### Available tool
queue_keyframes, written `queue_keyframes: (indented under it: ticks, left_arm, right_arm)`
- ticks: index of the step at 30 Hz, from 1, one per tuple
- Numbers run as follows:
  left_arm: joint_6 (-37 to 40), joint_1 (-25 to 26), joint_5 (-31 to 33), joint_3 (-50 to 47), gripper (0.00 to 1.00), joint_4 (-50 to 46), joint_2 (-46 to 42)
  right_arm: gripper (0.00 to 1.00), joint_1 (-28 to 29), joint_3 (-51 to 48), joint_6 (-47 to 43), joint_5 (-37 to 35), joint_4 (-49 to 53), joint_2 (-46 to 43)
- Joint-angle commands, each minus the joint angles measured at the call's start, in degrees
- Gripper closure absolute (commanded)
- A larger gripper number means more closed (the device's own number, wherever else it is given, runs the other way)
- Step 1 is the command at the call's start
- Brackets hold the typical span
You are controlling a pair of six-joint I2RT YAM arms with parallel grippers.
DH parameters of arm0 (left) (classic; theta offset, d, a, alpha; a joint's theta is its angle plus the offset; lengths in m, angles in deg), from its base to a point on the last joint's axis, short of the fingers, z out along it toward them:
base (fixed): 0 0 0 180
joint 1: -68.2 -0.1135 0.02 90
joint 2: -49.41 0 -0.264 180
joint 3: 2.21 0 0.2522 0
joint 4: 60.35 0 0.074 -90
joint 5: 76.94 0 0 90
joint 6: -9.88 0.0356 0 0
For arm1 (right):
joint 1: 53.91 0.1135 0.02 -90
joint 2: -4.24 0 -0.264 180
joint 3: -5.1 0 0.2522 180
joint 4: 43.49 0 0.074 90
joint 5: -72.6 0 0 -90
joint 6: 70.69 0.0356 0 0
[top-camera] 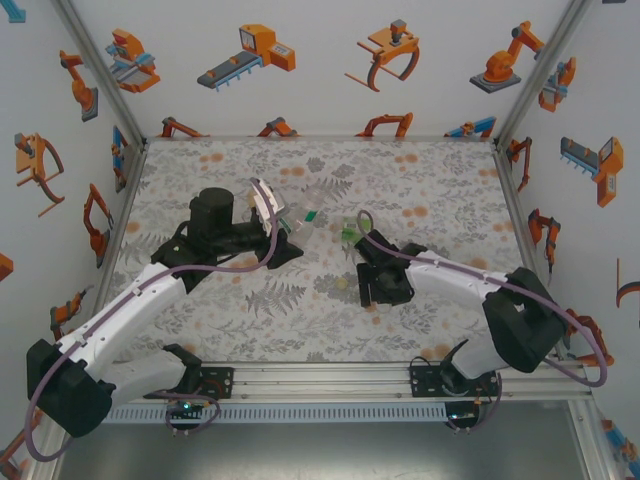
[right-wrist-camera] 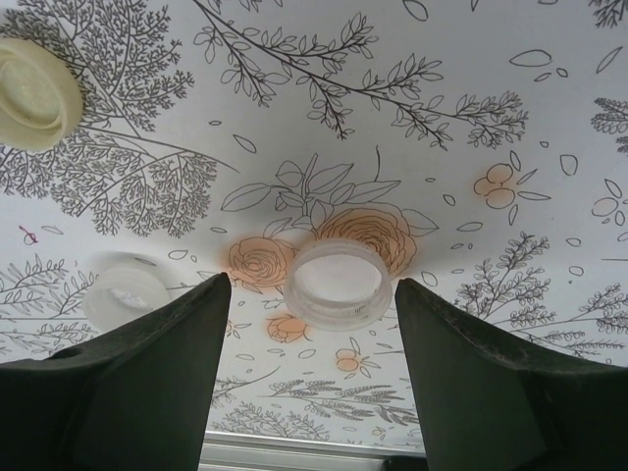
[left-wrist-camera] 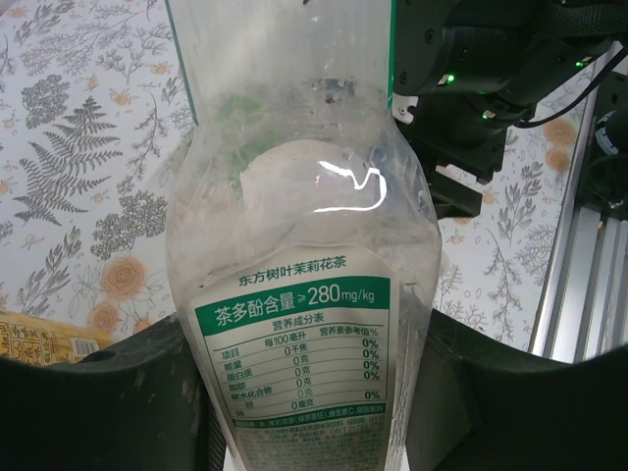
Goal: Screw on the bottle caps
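A clear plastic bottle (left-wrist-camera: 304, 294) with a green and white label stands between the dark fingers of my left gripper (left-wrist-camera: 314, 402), which is shut on its lower body. From above, that bottle (top-camera: 295, 216) sticks out to the right of the left gripper (top-camera: 280, 222). My right gripper (right-wrist-camera: 311, 294) hangs open, pointing down over the floral mat. A white bottle cap (right-wrist-camera: 337, 283) lies open side up between its fingertips, touching neither. A second white cap (right-wrist-camera: 126, 290) sits by the left finger (right-wrist-camera: 147, 373), and a pale yellow cap (right-wrist-camera: 34, 93) lies further off. The right gripper (top-camera: 378, 288) is near the table's middle.
Something clear with green on it (top-camera: 350, 231) lies just beyond the right gripper. A yellow printed label (left-wrist-camera: 34, 341) shows at the left wrist view's lower left. The right arm's black body (left-wrist-camera: 471, 69) is close behind the held bottle. An aluminium rail (top-camera: 320, 378) edges the table's near side.
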State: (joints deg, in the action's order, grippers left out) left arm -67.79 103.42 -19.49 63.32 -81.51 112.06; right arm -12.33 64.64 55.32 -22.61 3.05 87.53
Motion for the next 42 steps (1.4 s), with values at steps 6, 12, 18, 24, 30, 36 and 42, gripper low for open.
queue_keyframes:
  ticks: [6,12,18,24,30,36,42]
  left_arm:
    - [-0.05,0.27,-0.62,2.26,0.87,-0.01,0.32]
    - [-0.05,0.28,-0.67,2.28,0.87,-0.07,0.44]
    - [-0.03,0.22,-0.67,2.28,0.87,-0.07,0.54]
    - [-0.08,0.29,-0.84,2.37,0.87,-0.07,0.8]
    - [-0.12,0.27,-0.84,2.35,0.87,0.0,0.88]
    - [-0.12,0.27,-0.81,2.36,0.87,-0.05,0.95]
    - [-0.11,0.28,-0.84,2.45,0.87,-0.1,1.26]
  right_arm:
    - [0.37,0.47,1.59,0.22,0.95,1.65,-3.07]
    - [0.37,0.44,1.16,0.26,1.13,0.86,-1.47]
    - [0.37,0.48,0.72,0.25,1.3,-0.01,-0.47]
    - [0.37,0.44,0.27,0.27,0.68,-0.29,0.45]
    - [0.37,0.48,-0.18,0.23,0.2,-0.56,1.95]
    - [0.45,0.41,-1.12,0.78,0.16,-1.23,3.5]
    - [0.71,0.48,-2.0,1.65,0.52,-2.35,2.91]
